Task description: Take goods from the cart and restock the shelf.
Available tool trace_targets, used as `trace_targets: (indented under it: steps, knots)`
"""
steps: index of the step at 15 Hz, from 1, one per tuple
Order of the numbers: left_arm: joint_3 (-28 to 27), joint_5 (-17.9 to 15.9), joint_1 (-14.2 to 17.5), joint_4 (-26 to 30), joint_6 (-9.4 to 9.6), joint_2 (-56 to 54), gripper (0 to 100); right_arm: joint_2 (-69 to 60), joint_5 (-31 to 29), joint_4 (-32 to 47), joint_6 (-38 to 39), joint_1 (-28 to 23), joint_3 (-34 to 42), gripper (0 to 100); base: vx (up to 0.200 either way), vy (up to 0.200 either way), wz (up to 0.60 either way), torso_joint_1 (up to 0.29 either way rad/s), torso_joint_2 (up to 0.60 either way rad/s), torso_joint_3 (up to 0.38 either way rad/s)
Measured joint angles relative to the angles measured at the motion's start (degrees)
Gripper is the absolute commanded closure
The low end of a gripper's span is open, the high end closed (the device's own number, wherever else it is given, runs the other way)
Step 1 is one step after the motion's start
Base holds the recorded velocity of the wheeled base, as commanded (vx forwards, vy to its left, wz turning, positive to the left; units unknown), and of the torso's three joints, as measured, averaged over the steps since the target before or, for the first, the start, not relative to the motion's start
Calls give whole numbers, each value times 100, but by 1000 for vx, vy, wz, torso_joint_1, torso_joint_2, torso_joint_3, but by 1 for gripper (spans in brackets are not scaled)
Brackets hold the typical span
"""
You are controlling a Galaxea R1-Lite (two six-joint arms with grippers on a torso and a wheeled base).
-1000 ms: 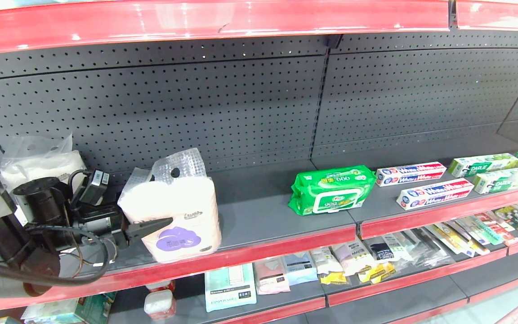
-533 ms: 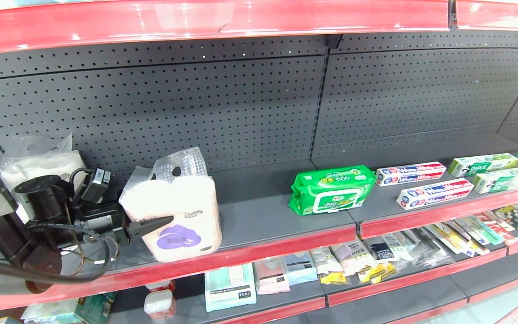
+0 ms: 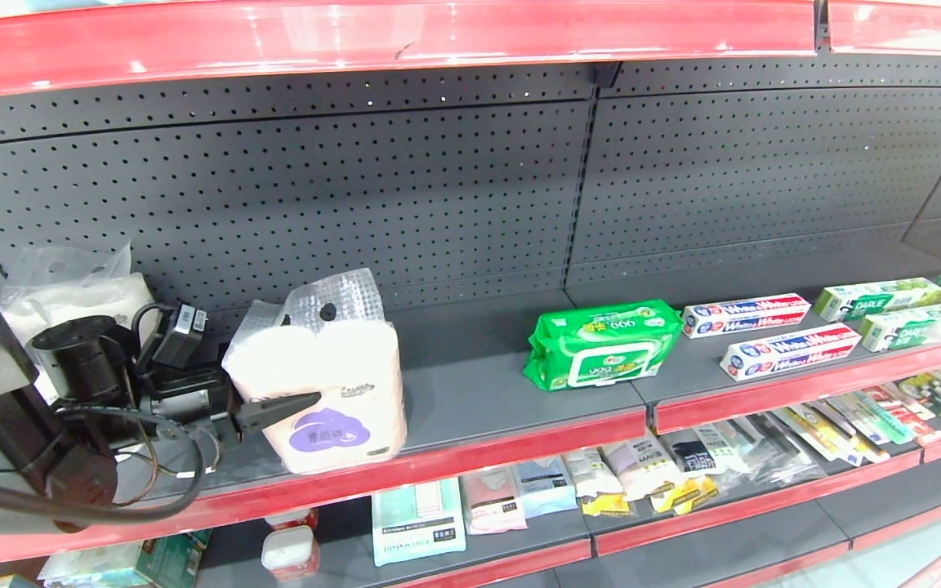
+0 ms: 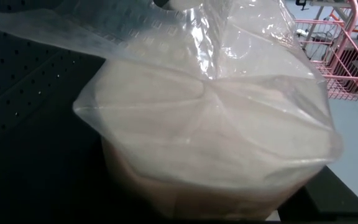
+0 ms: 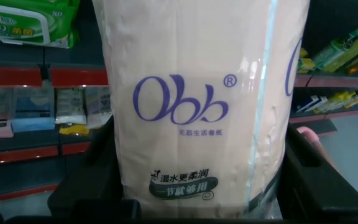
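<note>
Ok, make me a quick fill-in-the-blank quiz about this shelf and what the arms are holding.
1. The wet wipes pack lying on the shelf is ___.
2. The toothpaste boxes lie on the robot's ___ of the wet wipes pack.
3. The left end effector grips a toilet paper pack printed with a ___ cloud.
Missing words: green; right; purple.

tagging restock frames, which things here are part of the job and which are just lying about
Job:
tissue roll pack in the left gripper's jaws
second tissue pack in the right gripper's jaws
shelf

Just there:
green wipes pack
toothpaste boxes
tissue pack behind the left arm
packets on the lower shelf
</note>
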Motion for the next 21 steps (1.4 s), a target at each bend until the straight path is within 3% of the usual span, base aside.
trace_targets:
  steps: [4, 5, 15, 18, 21]
  knots:
    - [-21, 84, -27, -9, -24, 9, 100, -33, -4, 2, 5, 2, 1, 100, 0, 0, 0, 0, 0, 0]
    - [-24, 85, -27, -17, -24, 20, 0, -41, -6, 4, 5, 0, 10, 100, 0, 0, 0, 0, 0, 0]
    - [-46, 104, -16, -200, -139, 67, 0, -45, -6, 9, -1, 0, 76, 100, 0, 0, 0, 0, 0, 0]
    - [-46, 466, 52, -205, -229, -38, 0, -28, -2, 9, -1, 0, 84, 100, 0, 0, 0, 0, 0, 0]
    - [-33, 503, 138, -208, -318, -236, 0, -4, 0, 2, 0, 0, 84, 100, 0, 0, 0, 0, 0, 0]
